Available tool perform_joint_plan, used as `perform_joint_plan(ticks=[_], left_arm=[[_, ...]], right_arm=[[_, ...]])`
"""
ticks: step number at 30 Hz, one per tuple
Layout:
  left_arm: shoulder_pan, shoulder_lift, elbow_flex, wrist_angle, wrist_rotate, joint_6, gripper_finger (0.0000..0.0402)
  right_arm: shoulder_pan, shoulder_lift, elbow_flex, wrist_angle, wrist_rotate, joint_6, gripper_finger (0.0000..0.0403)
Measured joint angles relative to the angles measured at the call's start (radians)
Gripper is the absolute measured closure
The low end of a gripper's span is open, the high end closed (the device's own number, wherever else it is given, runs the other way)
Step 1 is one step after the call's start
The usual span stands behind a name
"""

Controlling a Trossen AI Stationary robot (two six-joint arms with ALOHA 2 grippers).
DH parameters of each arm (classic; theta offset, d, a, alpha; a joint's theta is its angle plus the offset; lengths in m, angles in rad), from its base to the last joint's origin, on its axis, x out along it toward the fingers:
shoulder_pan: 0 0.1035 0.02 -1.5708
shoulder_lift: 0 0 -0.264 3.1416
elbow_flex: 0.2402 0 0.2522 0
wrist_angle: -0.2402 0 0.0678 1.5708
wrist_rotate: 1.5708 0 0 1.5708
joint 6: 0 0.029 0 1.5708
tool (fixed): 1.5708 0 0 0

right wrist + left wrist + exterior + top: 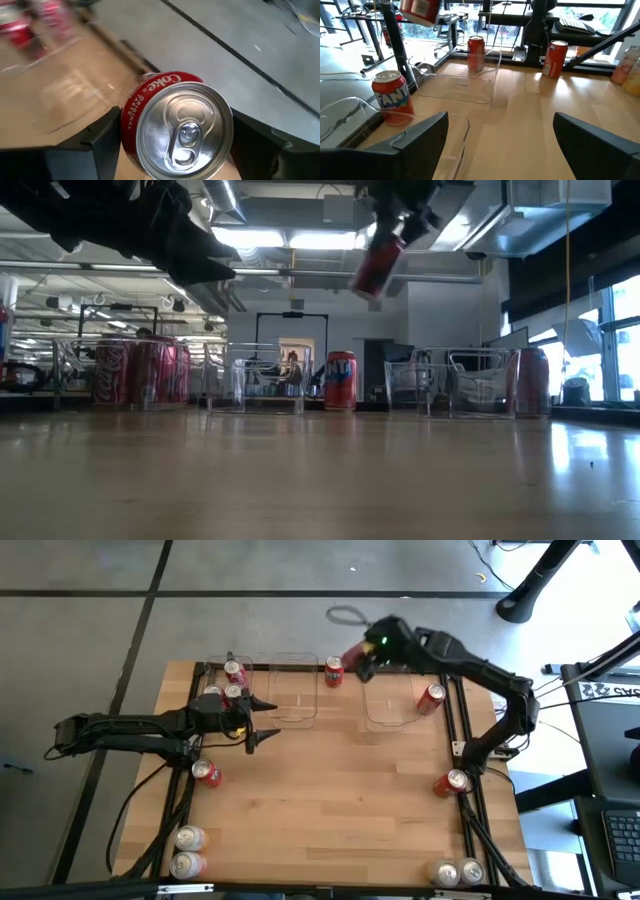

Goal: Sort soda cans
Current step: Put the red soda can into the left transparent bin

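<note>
My right gripper is shut on a red Coke can, high above the table's far edge near the right clear bin. In the low view the can hangs tilted. My left gripper is open and empty over the middle clear bin. An orange Fanta can stands upright between the middle and right bins. Three red cans stand in the left bin. One red can is just to the right of the right bin. My right gripper pinches the Coke can's side wall between its two fingers, on opposite sides just below the silver top. The fingers come from above. The can is lifted clear of the table and hangs tilted below the gripper.
Loose red cans lie at the left and the right. Silver cans stand at the near left corner and the near right corner. The middle of the wooden table is bare. Black frame rails run along both side edges.
</note>
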Motion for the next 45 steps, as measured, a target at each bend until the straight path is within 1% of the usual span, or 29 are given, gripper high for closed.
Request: perform_joint_plan(ticks=[3,5,9,11,13,18,23,27,32,38,41,43,45], left_arm=[[-0.004,0.006,0.0,-0.005,0.0,-0.045,0.0053],[-0.013,0.008,0.001,-0.039,-0.001,-0.066,0.0053],[-0.045,0.008,0.001,-0.073,0.0,-0.093,0.0053],[-0.065,0.008,0.001,-0.076,0.0,-0.098,0.0053],[-0.085,0.008,0.001,-0.084,0.0,-0.102,0.0053],[-0.128,0.008,0.001,-0.09,0.0,-0.113,0.0053],[-0.161,0.008,0.001,-0.096,0.0,-0.124,0.0053],[-0.177,0.008,0.001,-0.101,0.0,-0.125,0.0053],[-0.187,0.035,0.0,-0.117,0.0,-0.129,0.0053],[-0.19,0.086,0.0,-0.116,0.0,-0.143,0.0053],[-0.19,0.115,0.0,-0.114,0.0,-0.144,0.0053],[-0.19,0.134,0.0,-0.118,0.0,-0.148,0.0053],[-0.19,0.151,0.0,-0.118,0.0,-0.147,0.0053]], right_arm=[[0.097,0.0,-0.019,0.016,-0.042,-0.047,0.0115],[0.167,0.0,-0.044,0.037,-0.073,-0.084,0.0115],[0.301,0.0,-0.131,0.113,-0.14,-0.106,0.0115],[0.359,0.0,-0.189,0.174,-0.193,-0.124,0.0115],[0.413,0.0,-0.25,0.241,-0.224,-0.136,0.0115],[0.507,0.0,-0.412,0.443,-0.237,-0.143,0.0115],[0.535,0.013,-0.544,0.653,-0.252,-0.141,0.0108],[0.523,0.059,-0.568,0.687,-0.273,-0.112,0.0111],[0.516,0.137,-0.566,0.728,-0.268,-0.161,0.0114],[0.516,0.193,-0.505,0.729,-0.288,-0.182,0.0113],[0.516,0.217,-0.489,0.736,-0.258,-0.211,0.0113],[0.516,0.232,-0.484,0.696,-0.251,-0.23,0.0113],[0.518,0.234,-0.463,0.607,-0.244,-0.238,0.0112]])
